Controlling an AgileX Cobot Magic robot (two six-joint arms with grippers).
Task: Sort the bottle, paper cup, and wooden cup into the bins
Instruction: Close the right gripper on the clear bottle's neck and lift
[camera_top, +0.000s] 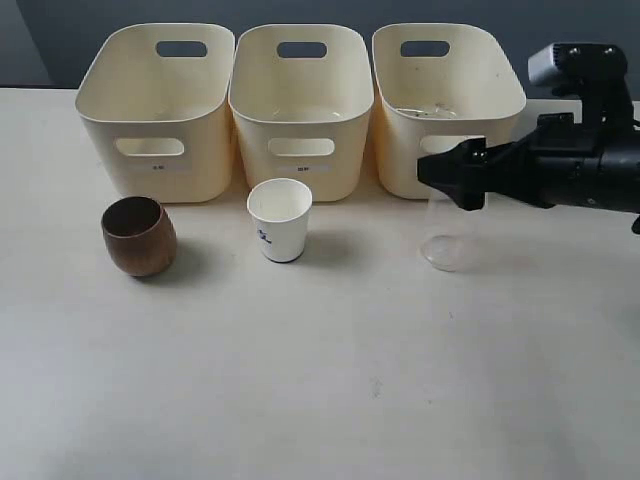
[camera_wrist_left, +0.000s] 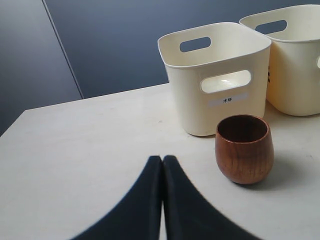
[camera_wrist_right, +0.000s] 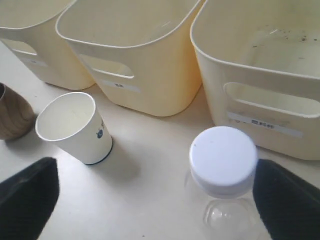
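Observation:
The clear bottle (camera_top: 446, 238) stands on the table in front of the right-hand bin (camera_top: 447, 95). Its white cap (camera_wrist_right: 223, 160) shows in the right wrist view. My right gripper (camera_top: 456, 180) is open wide and level with the cap. The cap lies between the fingers, close to one finger (camera_wrist_right: 287, 205) and far from the other (camera_wrist_right: 27, 200). The white paper cup (camera_top: 281, 220) stands before the middle bin (camera_top: 301, 105). The brown wooden cup (camera_top: 139, 236) stands before the left bin (camera_top: 155, 110). My left gripper (camera_wrist_left: 162, 160) is shut on nothing, held back from the wooden cup (camera_wrist_left: 244, 148).
The three bins stand side by side along the back of the table (camera_top: 320, 380). The right bin's floor (camera_wrist_right: 280, 47) has a few dark specks. A dark wall (camera_wrist_left: 125, 45) lies behind the table.

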